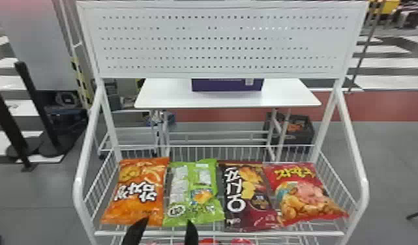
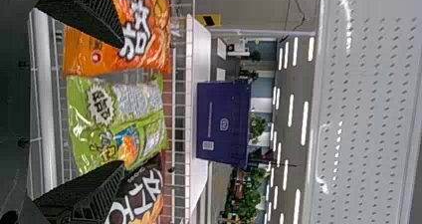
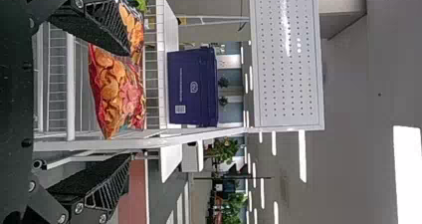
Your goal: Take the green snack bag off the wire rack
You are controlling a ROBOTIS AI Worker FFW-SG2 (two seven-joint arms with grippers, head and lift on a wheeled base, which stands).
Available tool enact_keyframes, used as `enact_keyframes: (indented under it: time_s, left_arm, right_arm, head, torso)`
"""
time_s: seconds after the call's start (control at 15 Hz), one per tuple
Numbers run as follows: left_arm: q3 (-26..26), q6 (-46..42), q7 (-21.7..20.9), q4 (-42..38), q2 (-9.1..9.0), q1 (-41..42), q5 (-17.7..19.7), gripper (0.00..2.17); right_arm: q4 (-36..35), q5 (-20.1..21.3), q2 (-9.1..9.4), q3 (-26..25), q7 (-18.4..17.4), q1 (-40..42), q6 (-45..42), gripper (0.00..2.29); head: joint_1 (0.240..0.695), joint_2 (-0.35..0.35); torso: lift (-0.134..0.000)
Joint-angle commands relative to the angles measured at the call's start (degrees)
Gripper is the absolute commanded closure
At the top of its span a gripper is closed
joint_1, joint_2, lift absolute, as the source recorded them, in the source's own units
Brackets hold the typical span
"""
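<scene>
The green snack bag [image 1: 193, 195] lies in the wire rack [image 1: 217, 233] between an orange bag and a dark one. My left gripper [image 1: 165, 228] is at the bag's near end in the head view, its two fingertips spread apart. In the left wrist view, my left gripper [image 2: 123, 103] is open, with the green bag [image 2: 117, 117] beyond and between its fingers, nothing gripped. In the right wrist view, my right gripper [image 3: 130, 104] stands open near the rack's right side, a red bag beyond its fingers.
Beside the green bag lie the orange bag [image 1: 136, 192], the dark bag [image 1: 247, 195] and a red bag [image 1: 306, 194]. White side rails [image 1: 354, 156] flank the basket. Behind are a perforated panel [image 1: 217, 42] and a white table [image 1: 172, 94] with a purple box [image 1: 227, 85].
</scene>
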Motion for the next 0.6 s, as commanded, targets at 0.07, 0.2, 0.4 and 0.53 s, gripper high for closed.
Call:
enact_keyframes:
  time_s: [0.07,0.2,0.4,0.53]
  left_arm:
    - [-3.52,1.76,0.01,9.87,-4.95,-9.80,0.10,0.05]
    - [-5.01,2.99,-0.08,14.97,-6.62,-13.93,0.10,0.05]
    - [-5.36,2.99,-0.61,20.59,-8.64,-17.36,0.10,0.05]
    - [-5.72,3.17,-0.52,23.67,-9.16,-19.20,0.10,0.05]
  right_arm:
    - [0.50,0.17,0.14,0.37,0.00,-0.48,0.08,0.17]
    - [0.85,0.17,0.23,0.37,0.00,-0.83,0.08,0.17]
    - [1.21,0.17,0.23,0.55,0.00,-1.19,0.43,0.17]
    - [1.21,0.17,0.14,0.55,0.00,-1.27,0.43,0.17]
  head:
    - [0.499,0.000]
    - [0.499,0.000]
    - [0.499,0.000]
    - [0.499,0.000]
  torso:
    - [0.000]
    - [0.000]
    - [0.000]
    - [0.000]
